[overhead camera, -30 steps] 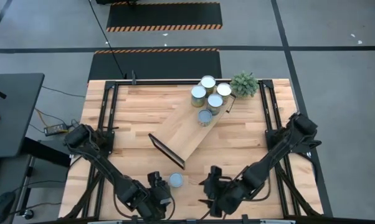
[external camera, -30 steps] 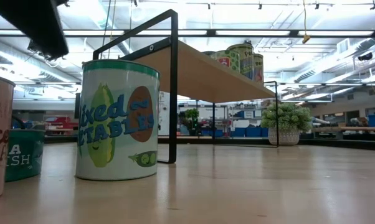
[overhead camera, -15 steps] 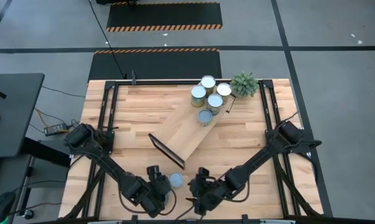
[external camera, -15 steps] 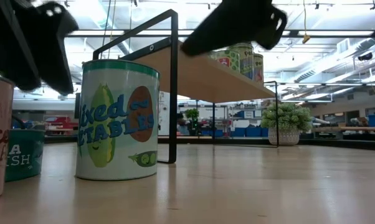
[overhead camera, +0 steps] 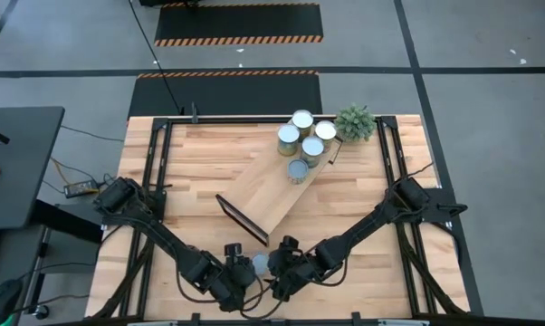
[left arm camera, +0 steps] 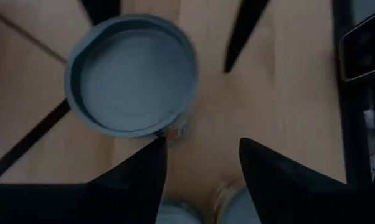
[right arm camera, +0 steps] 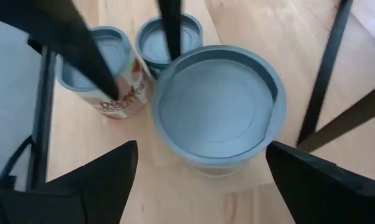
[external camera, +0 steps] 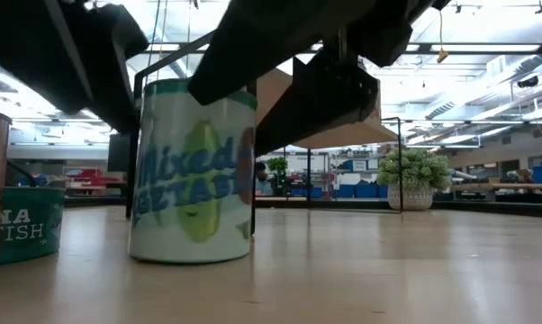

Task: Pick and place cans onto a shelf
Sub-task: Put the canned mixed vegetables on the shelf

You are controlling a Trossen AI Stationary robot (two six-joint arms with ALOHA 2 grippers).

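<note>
- Both arms crowd the near edge of the worktop [overhead camera: 177,163], converging on one can [external camera: 192,171] labelled mixed vegetables, which stands upright just in front of the near end of the shelf [overhead camera: 268,195].
- The right gripper [right arm camera: 200,180] hangs directly over that can, jaws spread wide and released, the pale blue-grey lid centred between them – nothing grasped.
- The left gripper [left arm camera: 203,171] sits just beside the same can; its jaws stand apart with bare wood between them and hold nothing.
- To do the step well, I judge only one arm should take this can: drop the right jaws straight down either side of the rim, close squarely, and lift clear before swinging toward the shelf.
- The left arm looks like the main obstacle – its wrist is near enough to clash, so it would best back off first.
- Two more cans [right arm camera: 103,71] stand close to the left of the target, one touching or nearly so; a wide jaw could clip them.
- The shelf's dark end frame [overhead camera: 243,219] rises just beside the can.
- Five cans [overhead camera: 301,136] already sit at the shelf's far end, next to a potted plant [overhead camera: 355,121].
</note>
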